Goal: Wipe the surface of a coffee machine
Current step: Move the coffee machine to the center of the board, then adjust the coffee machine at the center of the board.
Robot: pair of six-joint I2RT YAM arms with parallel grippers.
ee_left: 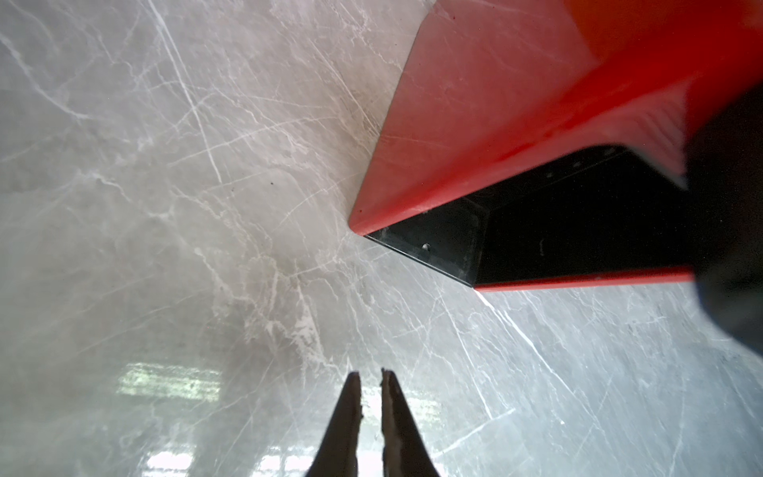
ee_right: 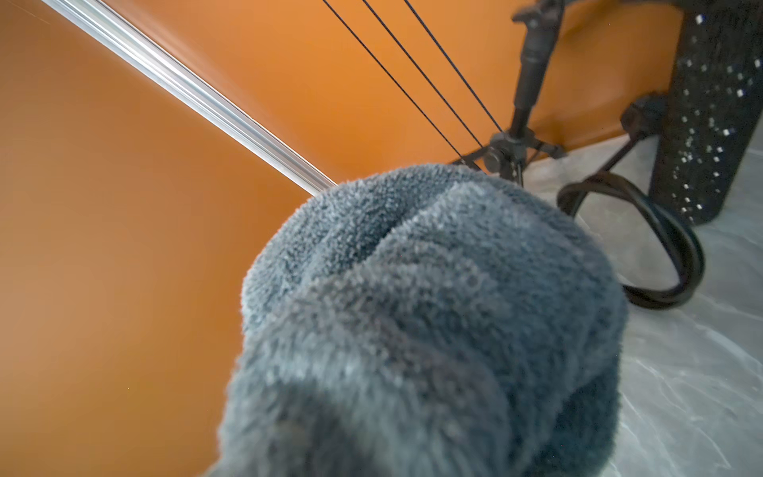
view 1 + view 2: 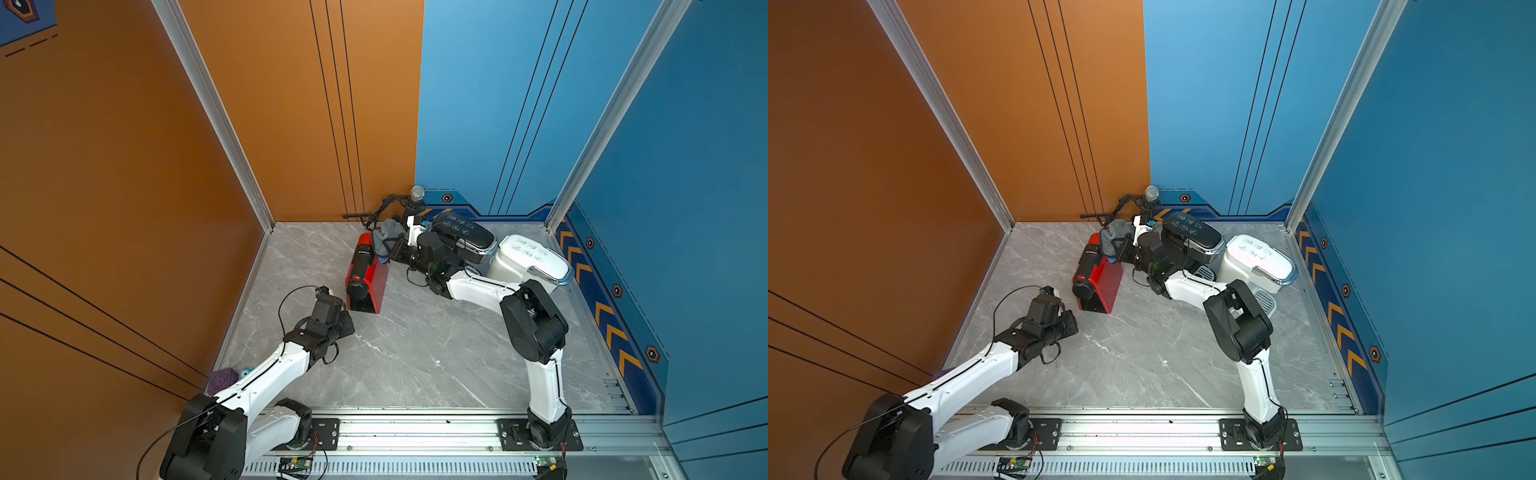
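1. Purple block [image 3: 222,380]: at the near left corner of the table [image 3: 415,357], well behind the left tool and beside that arm.
2. Left tool [image 1: 370,376]: low over bare table. Its fingers [image 1: 347,413] are closed to a thin slit, with nothing between them.
3. Coffee machine [image 3: 368,274]: red with a black front, standing on the table. It is just ahead of the left tool, a little to one side and clear of it. Its far end lies under the right tool.
4. Right tool [image 3: 390,248]: clamped on the cloth, its tips buried in the pile.
5. Cloth [image 3: 386,235]: grey, fluffy and bunched, sitting over the machine's far top end. From here I cannot tell whether it presses on the surface.
6. Black appliance [image 3: 461,239]: close behind the right tool, alongside its wrist.
7. White appliance [image 3: 528,262]: to the right of the black one, well apart from the right tool.
8. Microphone [image 3: 417,193]: on a small stand at the back wall, just past the cloth and ahead of the right tool.
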